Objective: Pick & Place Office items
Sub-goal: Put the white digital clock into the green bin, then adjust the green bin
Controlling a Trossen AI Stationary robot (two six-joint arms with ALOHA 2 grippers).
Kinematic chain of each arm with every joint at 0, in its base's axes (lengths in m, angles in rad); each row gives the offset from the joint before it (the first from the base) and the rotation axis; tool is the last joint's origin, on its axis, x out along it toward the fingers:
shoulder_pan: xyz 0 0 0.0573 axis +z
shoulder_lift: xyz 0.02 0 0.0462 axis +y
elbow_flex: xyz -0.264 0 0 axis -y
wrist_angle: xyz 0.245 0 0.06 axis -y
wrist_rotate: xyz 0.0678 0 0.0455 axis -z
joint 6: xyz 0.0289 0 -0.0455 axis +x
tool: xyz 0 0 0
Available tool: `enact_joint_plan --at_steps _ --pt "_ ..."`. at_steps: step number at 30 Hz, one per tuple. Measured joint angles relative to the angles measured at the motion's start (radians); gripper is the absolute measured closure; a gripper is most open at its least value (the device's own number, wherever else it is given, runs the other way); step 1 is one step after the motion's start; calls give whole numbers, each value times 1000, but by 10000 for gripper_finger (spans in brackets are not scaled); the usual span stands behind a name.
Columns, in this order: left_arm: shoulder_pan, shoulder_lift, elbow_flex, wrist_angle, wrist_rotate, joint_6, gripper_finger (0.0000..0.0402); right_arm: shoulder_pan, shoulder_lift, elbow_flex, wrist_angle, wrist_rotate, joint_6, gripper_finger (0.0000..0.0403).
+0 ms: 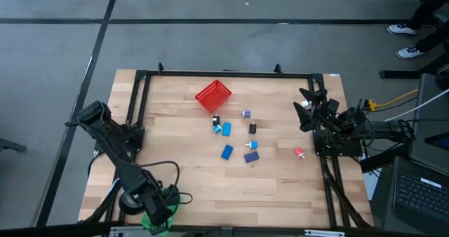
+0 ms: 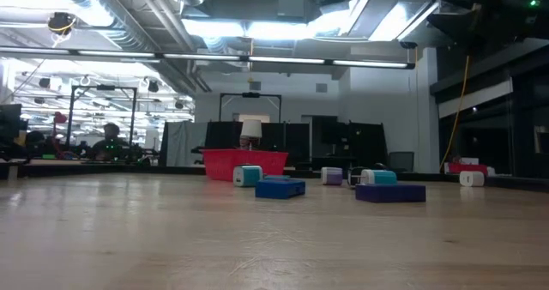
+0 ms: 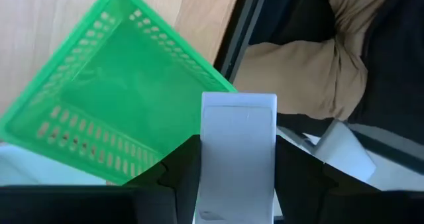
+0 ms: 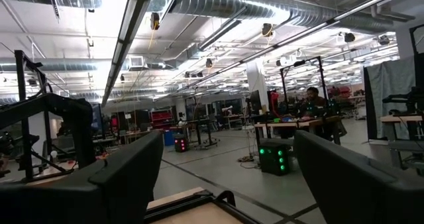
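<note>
While clamped: white block (image 3: pixel 237 154) between fingers (image 3: pixel 182 184).

A big industrial robotics lab: bare silver ceiling ducts (image 4: pixel 218 2), strip lights, other black-framed workstations (image 2: pixel 249 123), a seated person (image 4: pixel 311 99) behind.
</note>
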Motion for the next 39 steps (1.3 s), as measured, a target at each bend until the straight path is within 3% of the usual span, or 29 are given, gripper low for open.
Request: enact_joint_plan --at_steps 8,16,26,33,39 --pt "-3 -1 4 -74 -18 -28 189 0 0 0 0 0 4 58" --pt "8 -2 4 -98 -32 1 189 0 0 0 0 -4 23 58" --pt "61 1 30 -292 -366 314 188 0 0 0 -1 -3 18 58" --pt "118 1 63 -337 -347 498 201 0 0 0 -38 -3 30 58" --pt "162 0 77 -290 -258 569 249 0 0 0 -42 -2 54 58"
